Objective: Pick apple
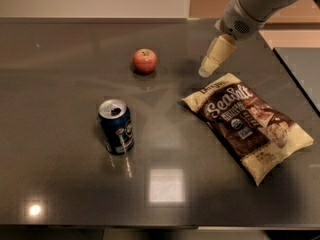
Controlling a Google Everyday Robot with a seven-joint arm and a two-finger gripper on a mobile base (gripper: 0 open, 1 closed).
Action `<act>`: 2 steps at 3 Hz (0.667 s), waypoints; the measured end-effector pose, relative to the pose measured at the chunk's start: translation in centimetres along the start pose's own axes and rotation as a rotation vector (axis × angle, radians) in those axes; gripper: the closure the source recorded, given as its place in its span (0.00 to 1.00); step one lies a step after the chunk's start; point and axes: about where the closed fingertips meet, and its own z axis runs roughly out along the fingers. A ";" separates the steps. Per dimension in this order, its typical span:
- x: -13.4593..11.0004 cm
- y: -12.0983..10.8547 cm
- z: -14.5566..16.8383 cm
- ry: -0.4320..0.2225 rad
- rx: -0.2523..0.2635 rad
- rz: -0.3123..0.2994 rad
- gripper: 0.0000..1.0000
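Note:
The apple (145, 60) is small, round and red-orange with a dark stem dimple on top. It sits on the dark table (60, 99) towards the back, left of centre. My gripper (206, 72) reaches in from the upper right on a white arm. Its pale tip hangs well above the table, to the right of the apple and apart from it, close to the top corner of the chip bag. It holds nothing that I can see.
A blue soda can (116, 127) stands upright in front of the apple, to its left. A brown and cream chip bag (248, 123) lies flat on the right. The table's right edge (295, 79) runs diagonally behind the bag.

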 end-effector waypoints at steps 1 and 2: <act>-2.5 -1.0 2.5 -0.041 0.003 0.025 0.00; -5.1 -0.9 5.1 -0.084 0.002 0.057 0.00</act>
